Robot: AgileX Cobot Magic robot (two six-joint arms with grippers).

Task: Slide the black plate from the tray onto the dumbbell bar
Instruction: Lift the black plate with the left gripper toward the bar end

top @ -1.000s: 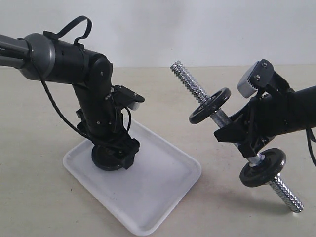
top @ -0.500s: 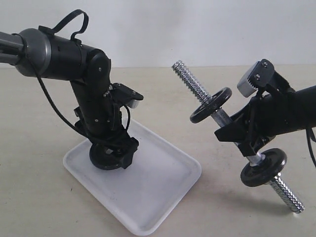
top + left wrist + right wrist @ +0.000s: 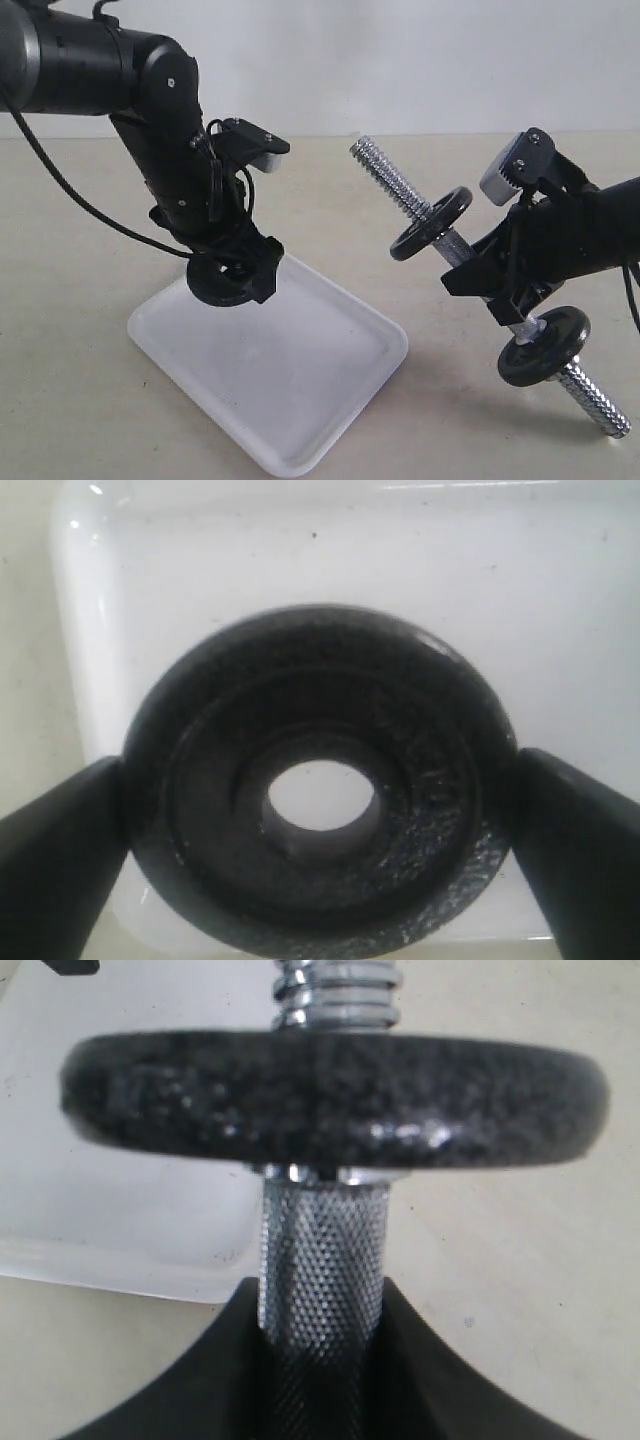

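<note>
In the exterior view, the left gripper [image 3: 238,283] is clamped across the rim of the black plate [image 3: 215,288] and holds it over the far left corner of the tray [image 3: 300,400]. The plate hangs well above the tray floor. The tray lies on the table [image 3: 70,400]. Past the tray's right edge, the right gripper [image 3: 497,285] grasps the dumbbell bar [image 3: 385,172] at its middle. The bar is tilted, with its bare threaded end up. An upper disc [image 3: 430,223] sits above the grasp and a lower disc [image 3: 545,345] below it.

In the left wrist view, two fingers [image 3: 60,850] press opposite sides of the plate's rim, and white tray shows through its centre hole.

In the right wrist view, the jaws are closed around the bar's knurled middle, with a disc edge-on just beyond.
</note>
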